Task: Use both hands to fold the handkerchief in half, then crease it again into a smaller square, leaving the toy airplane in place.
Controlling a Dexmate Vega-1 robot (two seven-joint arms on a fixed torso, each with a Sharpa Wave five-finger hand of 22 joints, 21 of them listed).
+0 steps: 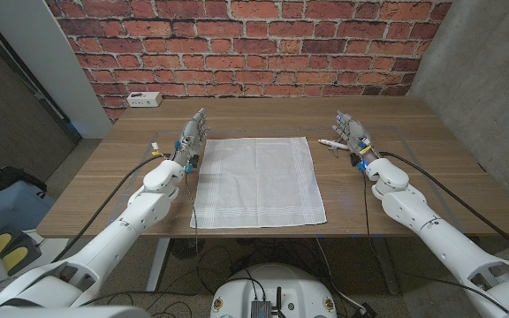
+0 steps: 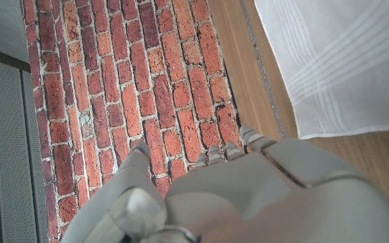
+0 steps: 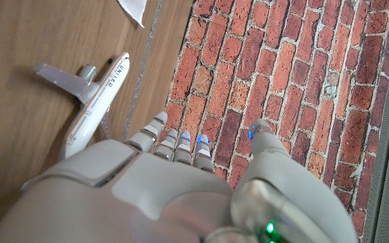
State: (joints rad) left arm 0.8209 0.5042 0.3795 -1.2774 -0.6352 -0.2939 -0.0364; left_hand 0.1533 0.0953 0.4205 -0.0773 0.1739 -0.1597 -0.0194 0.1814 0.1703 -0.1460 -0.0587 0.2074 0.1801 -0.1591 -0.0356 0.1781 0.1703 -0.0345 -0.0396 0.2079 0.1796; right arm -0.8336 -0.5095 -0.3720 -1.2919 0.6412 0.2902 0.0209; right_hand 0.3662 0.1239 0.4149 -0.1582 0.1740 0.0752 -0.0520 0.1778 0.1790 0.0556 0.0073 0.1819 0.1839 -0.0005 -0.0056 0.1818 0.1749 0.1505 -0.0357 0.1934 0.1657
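Both arms reached forward over the wooden worktop (image 1: 431, 177). The left hand (image 1: 193, 135) stood just beside the far left corner of the white square cloth handkerchief (image 1: 257, 180), fingers extended and apart, grasping nothing. The right hand (image 1: 352, 132) was likewise released, fingers extended, just right of the small white toy airplane (image 1: 331, 144). The handkerchief lay unfolded at the worktop's centre. The airplane lay just off its far right corner, long axis running left-right; which end was the nose could not be told.
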